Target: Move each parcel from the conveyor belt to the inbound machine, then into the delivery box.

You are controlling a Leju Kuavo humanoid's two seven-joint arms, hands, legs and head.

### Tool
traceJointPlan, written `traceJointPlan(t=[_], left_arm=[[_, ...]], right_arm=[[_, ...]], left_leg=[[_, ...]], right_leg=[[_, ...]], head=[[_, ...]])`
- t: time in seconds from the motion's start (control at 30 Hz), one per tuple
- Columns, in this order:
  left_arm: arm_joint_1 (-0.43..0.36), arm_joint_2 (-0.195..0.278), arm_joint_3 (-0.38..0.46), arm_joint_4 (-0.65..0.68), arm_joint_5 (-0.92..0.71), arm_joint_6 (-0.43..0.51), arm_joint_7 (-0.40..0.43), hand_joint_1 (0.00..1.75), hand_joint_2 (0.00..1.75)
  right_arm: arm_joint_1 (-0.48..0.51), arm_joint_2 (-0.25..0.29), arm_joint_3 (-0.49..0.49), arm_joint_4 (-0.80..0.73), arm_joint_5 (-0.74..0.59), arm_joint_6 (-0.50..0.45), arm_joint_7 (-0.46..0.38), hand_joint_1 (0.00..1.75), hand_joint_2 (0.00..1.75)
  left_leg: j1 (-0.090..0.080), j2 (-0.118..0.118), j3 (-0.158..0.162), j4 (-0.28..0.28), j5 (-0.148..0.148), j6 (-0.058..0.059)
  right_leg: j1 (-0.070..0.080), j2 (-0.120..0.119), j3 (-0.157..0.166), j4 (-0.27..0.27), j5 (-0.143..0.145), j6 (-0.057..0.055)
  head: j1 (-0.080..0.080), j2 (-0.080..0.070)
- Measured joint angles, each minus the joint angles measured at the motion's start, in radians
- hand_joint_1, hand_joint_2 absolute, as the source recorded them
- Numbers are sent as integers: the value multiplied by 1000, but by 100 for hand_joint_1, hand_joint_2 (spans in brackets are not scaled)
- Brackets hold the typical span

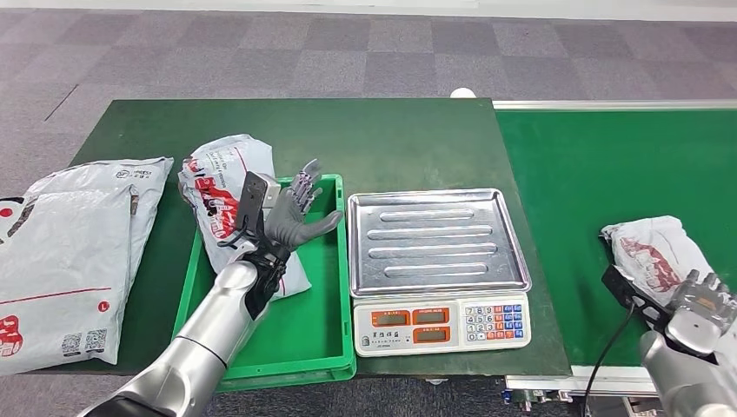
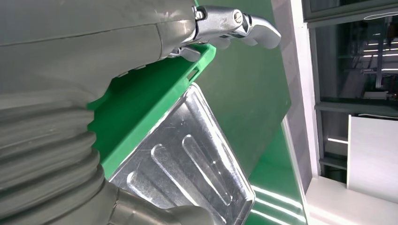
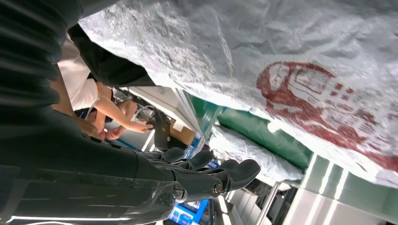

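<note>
A white parcel with red print [image 1: 228,195] lies in the green delivery box [image 1: 322,334], leaning over its left rim. My left hand [image 1: 291,217] hovers just above that parcel with fingers spread and nothing in it; the left wrist view shows its thumb [image 2: 244,26] in front of the scale's pan. The inbound machine, a scale with a bare metal pan [image 1: 434,239] [image 2: 187,164], stands right of the box. A second crumpled parcel [image 1: 656,252] [image 3: 281,70] lies on the green conveyor belt [image 1: 608,165]. My right hand [image 1: 700,304] is at its near edge, dark fingers [image 3: 211,173] stretched out beside it, not gripping.
Large white parcels [image 1: 69,252] lie on the table's left end, beside the box. A small white round object [image 1: 462,93] sits at the table's far edge. A person [image 3: 108,108] stands in the background of the right wrist view.
</note>
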Motion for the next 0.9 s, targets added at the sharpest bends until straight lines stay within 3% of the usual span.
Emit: traceJointPlan(t=[0.2,0.4,0.57,0.77,0.9], left_arm=[[5,5,7,-12,-5,-6,6,0,175],[6,10,20,-12,-16,-23,7,0,175],[6,10,24,-13,-23,-25,7,0,175],[6,10,25,-13,-41,-25,7,0,175],[6,10,26,-12,-46,-25,7,0,175]], right_arm=[[16,1,-32,8,-72,48,-59,0,175],[14,10,-130,10,-264,284,-242,0,175],[8,12,-180,10,-287,342,-267,0,175],[-12,11,-207,17,-314,496,-336,0,175],[-16,11,-213,23,-315,507,-344,0,175]], left_leg=[[0,0,0,0,0,0],[1,1,2,0,0,0],[1,1,3,0,0,0],[1,4,6,0,0,0],[1,5,6,0,0,0]], right_leg=[[0,0,0,0,0,0],[1,1,2,-1,0,0],[1,1,4,-1,0,0],[1,3,5,-1,1,0],[1,4,5,-1,1,0]], head=[[0,0],[0,0],[0,0],[0,0],[0,0]])
